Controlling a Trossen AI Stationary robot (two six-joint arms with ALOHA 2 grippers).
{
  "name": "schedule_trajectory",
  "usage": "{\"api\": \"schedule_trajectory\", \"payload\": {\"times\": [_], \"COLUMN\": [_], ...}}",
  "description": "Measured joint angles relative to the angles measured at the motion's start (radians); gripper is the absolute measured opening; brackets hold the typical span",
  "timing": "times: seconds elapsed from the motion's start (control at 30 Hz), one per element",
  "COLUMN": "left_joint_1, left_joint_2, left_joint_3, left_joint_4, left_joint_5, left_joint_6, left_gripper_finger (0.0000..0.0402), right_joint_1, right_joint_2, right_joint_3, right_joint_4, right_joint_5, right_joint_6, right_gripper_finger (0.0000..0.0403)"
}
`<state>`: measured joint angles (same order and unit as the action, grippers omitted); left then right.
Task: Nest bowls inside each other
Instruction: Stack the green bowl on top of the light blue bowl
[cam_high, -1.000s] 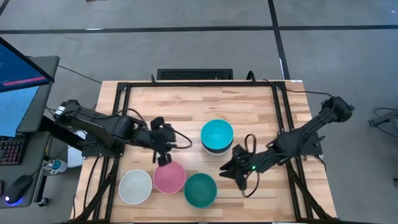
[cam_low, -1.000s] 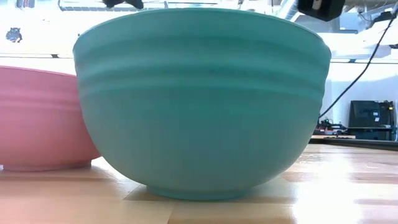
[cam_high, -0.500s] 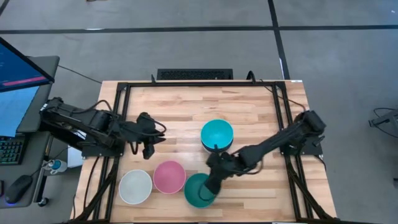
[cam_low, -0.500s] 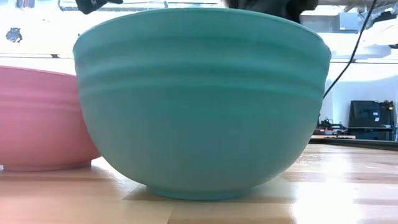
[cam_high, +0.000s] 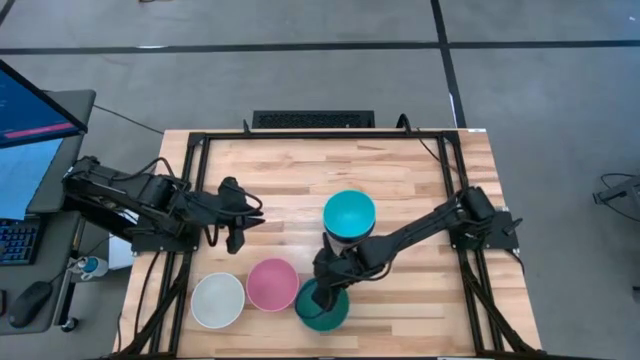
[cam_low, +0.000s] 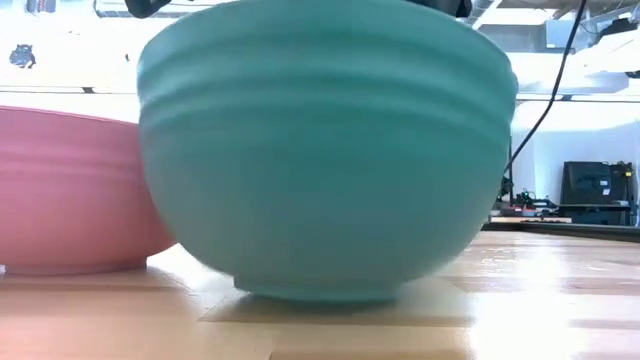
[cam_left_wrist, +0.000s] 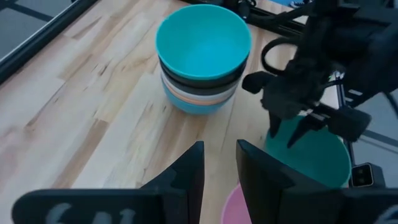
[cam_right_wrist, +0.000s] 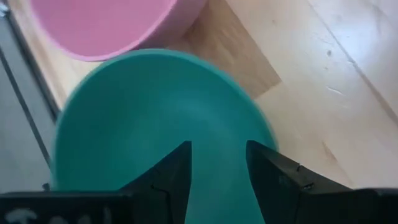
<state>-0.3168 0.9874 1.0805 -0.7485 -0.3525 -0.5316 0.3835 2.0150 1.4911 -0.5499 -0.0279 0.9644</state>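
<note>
From the high cam: the right gripper (cam_high: 322, 296) is down over the teal bowl (cam_high: 326, 312) at the near edge of the table (cam_high: 290, 175), with the pink bowl (cam_high: 272, 284) touching it on one side and a white bowl (cam_high: 218, 300) just past that. The stack (cam_high: 349, 218), cyan on top, sits just behind the teal one. My left gripper (cam_high: 238, 240) hangs over bare wood well to the left, holding nothing.

Low cam is basically all teal bowl (cam_low: 325, 160), leaning a little, pink bowl (cam_low: 70, 190) beside it. Looks to me like the rim is already being pushed or tipped.

Left wrist: its fingers (cam_left_wrist: 186, 177) are parted a bit with nothing between them. It shows the stack (cam_left_wrist: 202, 59) nicely, with black, white and orange bands under the cyan one, and the right gripper (cam_left_wrist: 292, 121) reaching into the teal bowl (cam_left_wrist: 311, 158).

Right wrist: fingers (cam_right_wrist: 171, 177) are partly open and sit over the inside of the teal bowl (cam_right_wrist: 143, 118), the near wall seemingly under them. I can't tell if one finger is outside the wall yet. Nothing is clamped.

So I'd say I'm at the grab on the teal one. Next I need one finger inside and one outside the wall, then a squeeze, a straight lift clear of the pink bowl (cam_right_wrist: 106, 25), and a drop centred on the stack.
</note>
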Motion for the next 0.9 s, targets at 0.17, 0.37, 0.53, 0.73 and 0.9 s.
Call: {"api": "schedule_trajectory", "payload": {"times": [0.17, 0.37, 0.53, 0.73, 0.9], "left_joint_1": [0.0, 0.0, 0.0, 0.0, 0.0], "left_joint_2": [0.0, 0.0, 0.0, 0.0, 0.0], "left_joint_3": [0.0, 0.0, 0.0, 0.0, 0.0], "left_joint_4": [-0.001, 0.0, 0.0, 0.0, 0.0], "left_joint_5": [0.001, 0.002, 0.004, 0.004, 0.004], "left_joint_6": [0.001, 0.023, 0.023, 0.023, 0.023], "left_gripper_finger": [0.0084, 0.0084, 0.0084, 0.0084, 0.0084], "right_joint_1": [0.0, 0.0, 0.0, 0.0, -0.013], "right_joint_2": [0.003, -0.046, -0.048, -0.048, -0.048], "right_joint_3": [0.002, 0.001, 0.001, 0.001, 0.012], "right_joint_4": [0.009, -0.004, -0.013, -0.11, -0.129], "right_joint_5": [-0.008, 0.008, 0.029, 0.029, 0.025], "right_joint_6": [0.024, 0.033, 0.031, -0.005, -0.015], "right_gripper_finger": [0.0175, 0.0175, 0.0175, 0.0175, 0.0175]}}
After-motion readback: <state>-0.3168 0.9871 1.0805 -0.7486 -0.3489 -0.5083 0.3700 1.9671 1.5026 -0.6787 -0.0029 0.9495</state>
